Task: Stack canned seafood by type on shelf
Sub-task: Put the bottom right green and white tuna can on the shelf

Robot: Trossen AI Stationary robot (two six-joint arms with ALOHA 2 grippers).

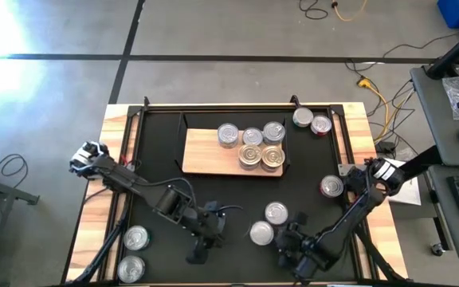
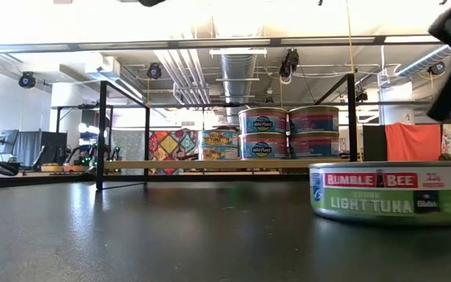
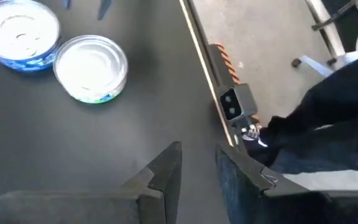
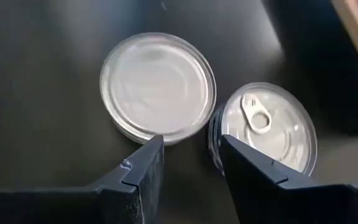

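Tins (image 1: 252, 146) sit clustered on the shelf (image 1: 205, 153) seen from above. Low view: stacked pairs. Left gripper (image 3: 197, 163) hangs narrowly parted, empty. Right gripper (image 4: 190, 157), part-open and empty, hovers by two near tins (image 4: 158, 86).

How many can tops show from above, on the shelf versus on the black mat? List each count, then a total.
Can tops on the shelf: 5
Can tops on the black mat: 7
Total: 12 (any cans hidden under stacked ones are not counted)
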